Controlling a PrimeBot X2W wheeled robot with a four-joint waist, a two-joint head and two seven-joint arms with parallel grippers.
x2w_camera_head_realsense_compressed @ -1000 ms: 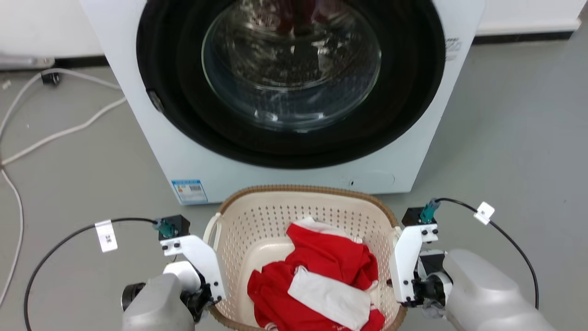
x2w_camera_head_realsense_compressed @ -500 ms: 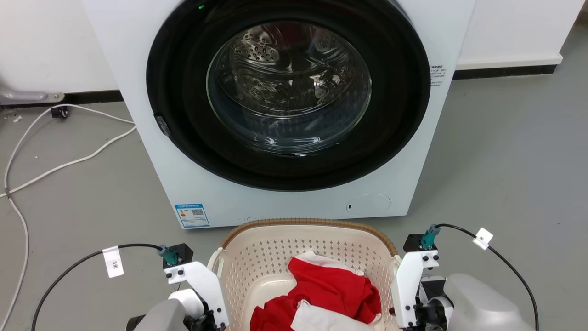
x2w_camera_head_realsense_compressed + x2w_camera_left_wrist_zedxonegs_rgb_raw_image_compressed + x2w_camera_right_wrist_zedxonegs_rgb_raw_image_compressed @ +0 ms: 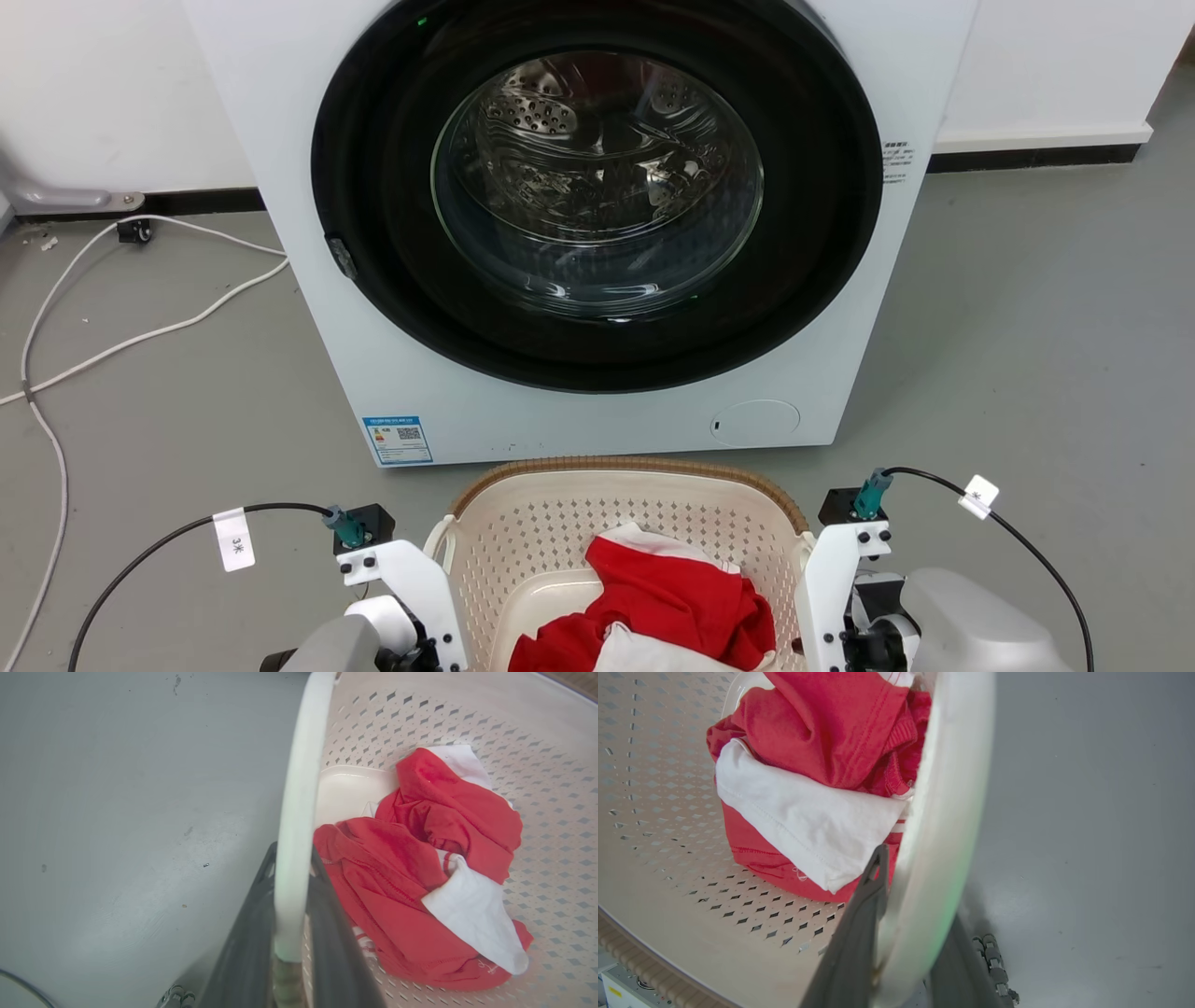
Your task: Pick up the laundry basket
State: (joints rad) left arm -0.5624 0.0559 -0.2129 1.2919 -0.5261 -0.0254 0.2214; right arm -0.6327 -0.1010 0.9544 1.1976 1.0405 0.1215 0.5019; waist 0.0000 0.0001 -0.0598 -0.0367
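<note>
The laundry basket [image 3: 625,467], cream with perforated walls and a brown woven rim, sits at the bottom of the head view just in front of the washing machine. A crumpled red and white garment [image 3: 672,597] lies inside it. My left gripper [image 3: 292,914] is shut on the basket's white left handle [image 3: 299,812], one dark finger on each side of it. On the other side, my right gripper [image 3: 903,914] is shut on the white right handle [image 3: 943,812]. Whether the basket's bottom touches the floor cannot be told.
A white front-loading washing machine [image 3: 327,327] with a closed round glass door [image 3: 597,177] stands directly behind the basket. White cables [image 3: 140,336] trail over the grey floor at the left. Open grey floor [image 3: 1027,327] lies to the right, up to the wall.
The head camera has tilted up, so the whole picture has slid downward and more of the machine's door shows. Both grippers stay shut on the handles, basket still between them.
</note>
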